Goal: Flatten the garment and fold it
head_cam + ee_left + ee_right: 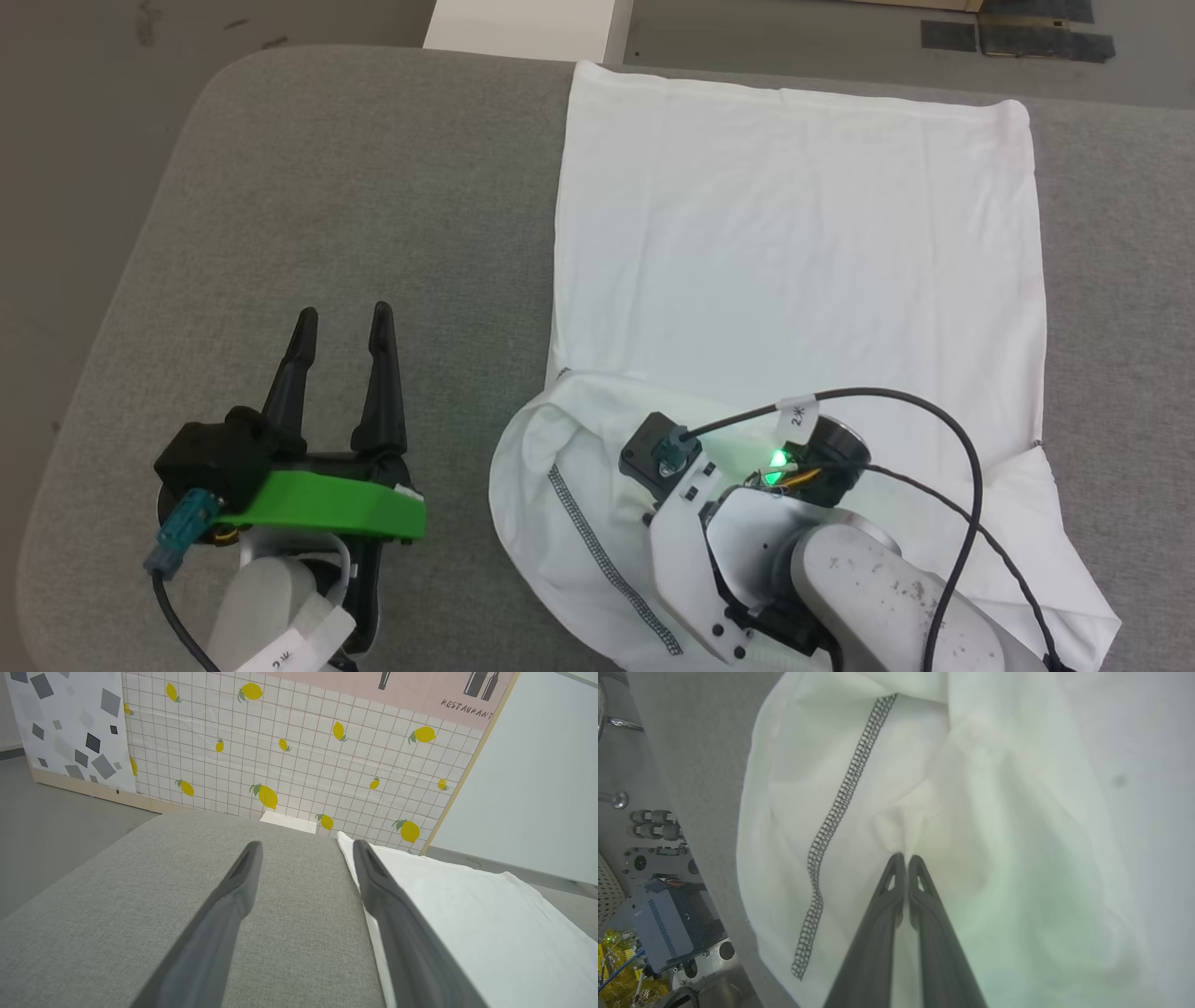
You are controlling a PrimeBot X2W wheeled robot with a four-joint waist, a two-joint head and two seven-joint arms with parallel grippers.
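Between right gripper (906, 857) tips, garment (794, 788) pinched

left gripper (344, 310): over the near-left corner of the surface (373, 187), fingers spread wide, pointing at the far edge, empty between them | right gripper (906, 857): by the near edge, tilted down, fingers pressed together, tips pinching a pucker of the garment (994, 788)

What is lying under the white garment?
The garment lies on the grey fabric surface. Near the robot its lower part is bunched and folded over; what that fold covers cannot be seen.
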